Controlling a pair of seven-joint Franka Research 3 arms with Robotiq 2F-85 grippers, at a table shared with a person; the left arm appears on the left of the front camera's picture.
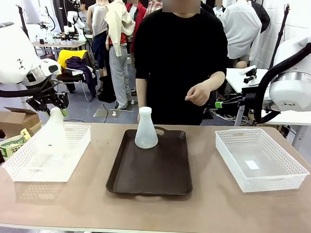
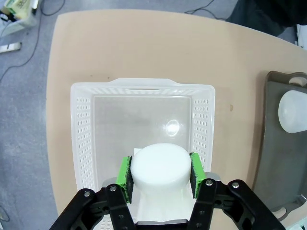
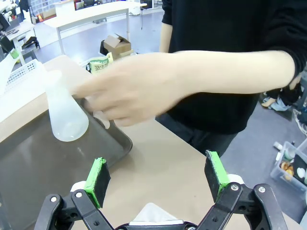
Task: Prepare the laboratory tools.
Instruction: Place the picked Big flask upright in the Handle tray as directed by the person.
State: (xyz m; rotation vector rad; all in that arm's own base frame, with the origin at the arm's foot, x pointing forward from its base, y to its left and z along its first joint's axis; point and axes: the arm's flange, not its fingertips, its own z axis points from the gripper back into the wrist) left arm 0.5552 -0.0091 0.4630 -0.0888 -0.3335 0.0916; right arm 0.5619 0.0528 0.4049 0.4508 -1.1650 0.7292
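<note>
Left hand (image 2: 159, 178) clamps one flask (image 1: 53, 132) by the neck, over the left basket (image 1: 19, 167) (likely lifting it out for the tray). Second flask (image 1: 146, 129) stands upright on the brown tray (image 1: 158, 173), mid-worktop. Right basket (image 1: 277, 173) waits; right hand (image 3: 156, 179) spread wide, holding nothing, near the person's hand (image 3: 129, 93).

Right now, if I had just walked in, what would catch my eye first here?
Probably the left pincer gripping a frosted flask by its neck above the left white basket. Next, a second flask standing upright at the far end of the dark tray mid-table, with a person's hand hovering beyond it. The right pincer waits, open.
</note>
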